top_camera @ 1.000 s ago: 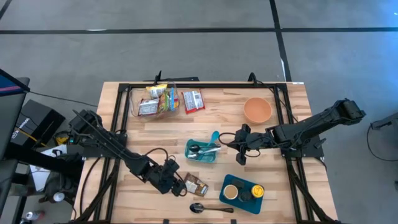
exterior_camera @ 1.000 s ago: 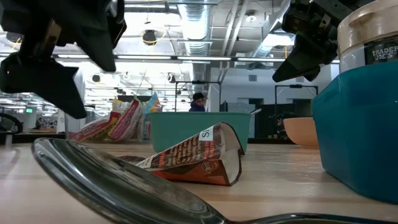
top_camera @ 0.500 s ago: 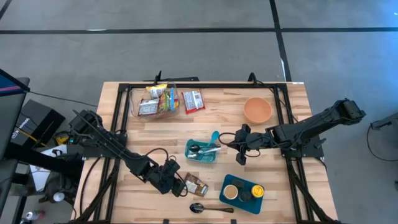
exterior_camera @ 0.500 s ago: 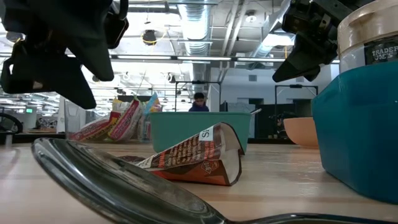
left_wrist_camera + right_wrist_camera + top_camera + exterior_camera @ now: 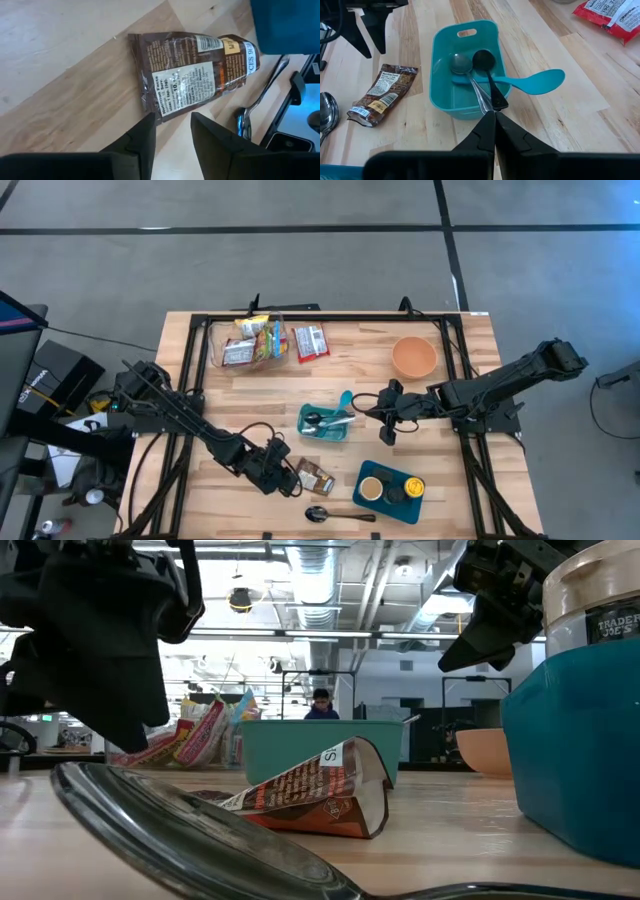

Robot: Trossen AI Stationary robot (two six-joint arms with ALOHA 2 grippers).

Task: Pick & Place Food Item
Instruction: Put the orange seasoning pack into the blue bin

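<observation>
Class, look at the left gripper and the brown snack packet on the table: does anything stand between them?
Nothing visible does. The left gripper sits right at the brown snack packet's edge, with bare table around it; the metal spoon lies beyond the packet.

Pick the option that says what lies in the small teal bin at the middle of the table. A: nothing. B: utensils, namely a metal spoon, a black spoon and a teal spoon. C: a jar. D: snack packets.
B: the right wrist view shows the teal bin holding a metal spoon, a black spoon and a teal spoon that sticks out over its rim.
</observation>
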